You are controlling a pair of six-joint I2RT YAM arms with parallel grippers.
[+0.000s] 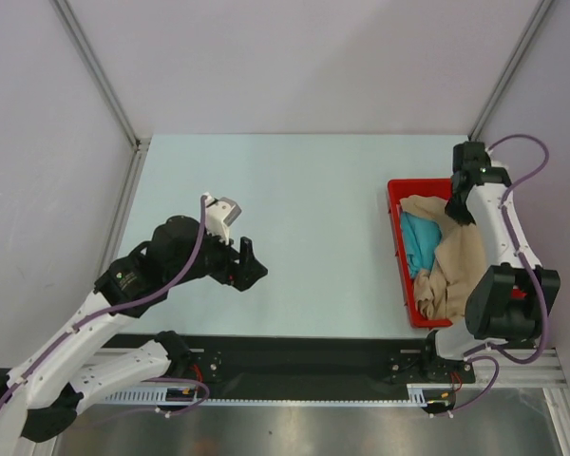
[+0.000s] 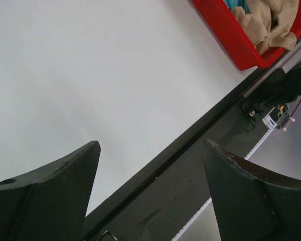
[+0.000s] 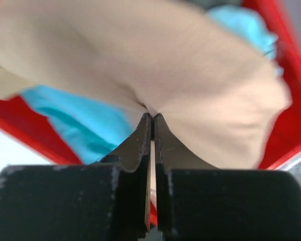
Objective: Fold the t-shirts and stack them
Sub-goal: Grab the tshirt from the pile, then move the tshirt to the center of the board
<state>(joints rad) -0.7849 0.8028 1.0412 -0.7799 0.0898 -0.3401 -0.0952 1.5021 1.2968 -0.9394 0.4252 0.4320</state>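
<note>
Right gripper point(image 3: 152, 116) jaws nip just a thin fold of the tan t-shirt point(image 3: 190, 65) inside the red bin point(image 1: 396, 204) — lifting could tug it free — while left gripper point(image 2: 150, 145) jaws gape.

Lab test cell: bare table point(image 1: 304, 218), plain panel walls point(image 1: 304, 57).

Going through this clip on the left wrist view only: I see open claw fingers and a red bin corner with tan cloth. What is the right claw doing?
Observer: The right claw is shut on a fold of the tan t-shirt, inside the red bin.
Operator: Any other shirt in there?
Observer: Yes, a turquoise t-shirt lies along the bin wall nearest the left arm, beside the tan one.
Operator: Is the tan one folded?
Observer: No, it is crumpled in a heap.
</note>
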